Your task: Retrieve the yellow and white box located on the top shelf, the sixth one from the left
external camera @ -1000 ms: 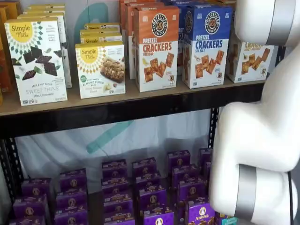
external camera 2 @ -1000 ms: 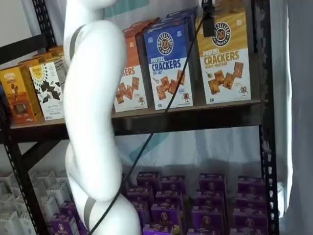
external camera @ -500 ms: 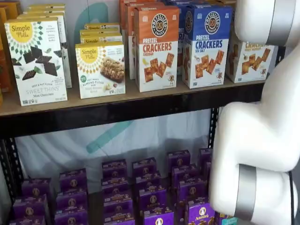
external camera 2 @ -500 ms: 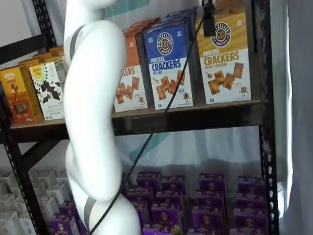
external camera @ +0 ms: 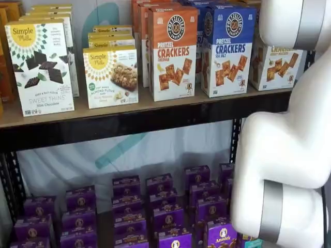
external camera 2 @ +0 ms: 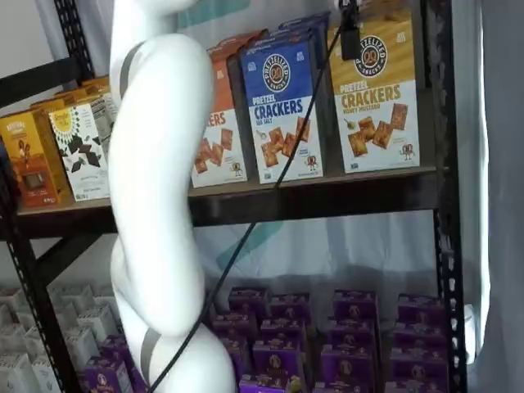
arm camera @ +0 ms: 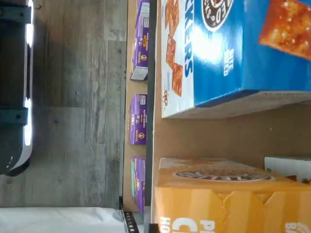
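The yellow and white box (external camera 2: pixel 378 98) stands upright at the right end of the top shelf (external camera 2: pixel 327 201), next to the blue pretzel-crackers box (external camera 2: pixel 284 106). In a shelf view my white arm hides its upper part, so only its lower part (external camera: pixel 276 64) shows on the shelf board (external camera: pixel 145 121). The wrist view shows its yellow top (arm camera: pixel 228 199) close up beside the blue box (arm camera: pixel 228 48). My gripper (external camera 2: pixel 350 37) shows only as a black finger with a cable, hanging from the view's top edge in front of the box's upper left corner. No gap between fingers shows.
An orange pretzel-crackers box (external camera: pixel 173 51) and white Simple Mills boxes (external camera: pixel 40 67) stand further left on the shelf. Small purple boxes (external camera: pixel 165 212) fill the lower level. A black rack post (external camera 2: pixel 438 164) rises right of the yellow box. My white arm (external camera 2: pixel 155 188) stands before the shelves.
My arm has shifted very slightly. The black finger stays at the yellow box's upper left corner. The boxes stand as before.
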`<state>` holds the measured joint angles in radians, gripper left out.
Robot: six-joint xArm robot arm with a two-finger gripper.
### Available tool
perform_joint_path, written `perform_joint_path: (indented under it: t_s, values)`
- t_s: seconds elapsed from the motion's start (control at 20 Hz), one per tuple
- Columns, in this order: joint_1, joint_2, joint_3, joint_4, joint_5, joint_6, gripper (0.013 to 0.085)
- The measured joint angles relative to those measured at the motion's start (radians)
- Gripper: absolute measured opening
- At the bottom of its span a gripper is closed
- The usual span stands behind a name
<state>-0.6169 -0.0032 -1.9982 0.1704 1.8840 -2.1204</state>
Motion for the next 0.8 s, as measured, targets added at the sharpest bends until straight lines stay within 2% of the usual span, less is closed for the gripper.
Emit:
perform_joint_path:
  t_s: [0.3,0.8]
  values:
    - [0.001,-0.015,0.002,0.001,0.014,0.003,0.0570]
    - [-0.017,-0.129,0.098,-0.027,0.052,-0.023,0.0570]
